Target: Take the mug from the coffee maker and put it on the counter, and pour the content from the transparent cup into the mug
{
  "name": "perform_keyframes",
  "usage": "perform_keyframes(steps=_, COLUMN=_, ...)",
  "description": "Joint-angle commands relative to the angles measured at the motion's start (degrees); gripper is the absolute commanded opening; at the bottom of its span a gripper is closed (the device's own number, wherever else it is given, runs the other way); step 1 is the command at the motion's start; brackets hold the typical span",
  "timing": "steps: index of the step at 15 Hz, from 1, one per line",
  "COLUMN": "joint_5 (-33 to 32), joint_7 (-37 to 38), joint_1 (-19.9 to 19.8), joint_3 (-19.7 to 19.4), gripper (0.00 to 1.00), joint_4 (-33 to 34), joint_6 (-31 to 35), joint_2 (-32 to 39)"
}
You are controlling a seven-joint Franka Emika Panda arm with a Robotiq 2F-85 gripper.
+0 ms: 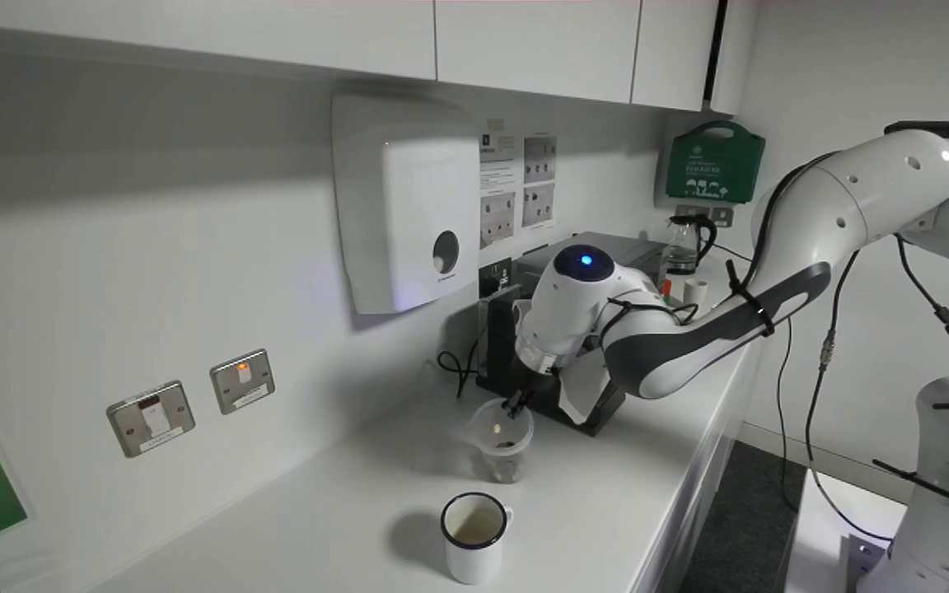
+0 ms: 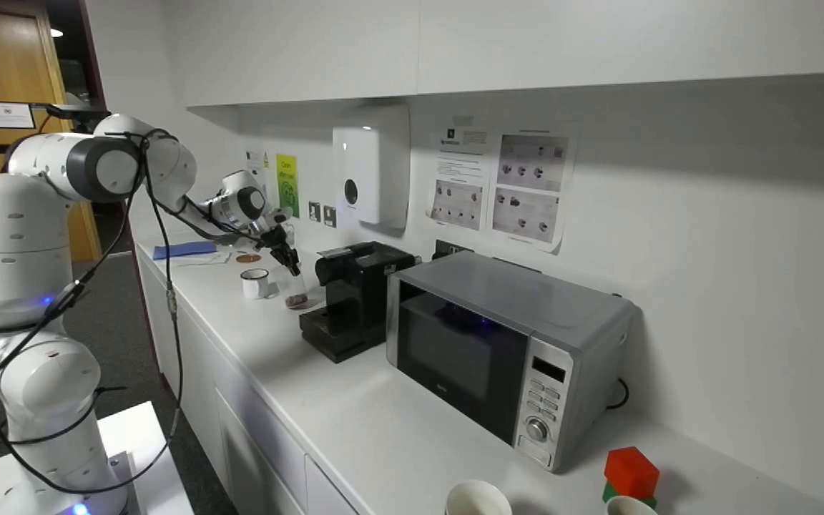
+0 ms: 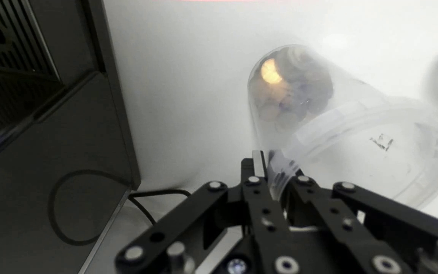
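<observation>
The white mug (image 1: 468,562) with a dark rim stands upright on the counter (image 1: 343,535), well apart from the coffee maker (image 2: 363,286). My gripper (image 3: 274,167) is shut on the rim and side wall of the transparent cup (image 3: 371,110), one finger inside and one outside. Dark, rounded contents lie at the cup's bottom. In an exterior view the cup (image 1: 501,445) is between the mug and the coffee maker; whether its base touches the counter I cannot tell. The coffee maker's dark side and slotted tray (image 3: 10,38) fill the left of the wrist view.
A white wall dispenser (image 1: 409,214) hangs above the cup. Beyond the coffee maker stands a microwave (image 2: 483,343), then white cups (image 2: 478,499) and a red block (image 2: 631,472). A black cable (image 3: 162,192) lies behind the coffee maker. A blue cloth (image 2: 184,249) lies past the mug.
</observation>
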Motion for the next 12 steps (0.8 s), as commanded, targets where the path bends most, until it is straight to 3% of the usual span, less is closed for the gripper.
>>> perform_keyframes(steps=1, joint_5=-3.7, joint_7=-0.26, joint_1=0.42, joint_3=0.69, gripper=0.02, joint_4=-3.1, joint_6=1.51, joint_2=-3.43)
perform_keyframes(steps=12, joint_5=-8.76, joint_7=0.35, joint_1=1.55, joint_3=3.55, gripper=0.02, joint_4=-2.0, joint_6=0.7, joint_2=-4.53)
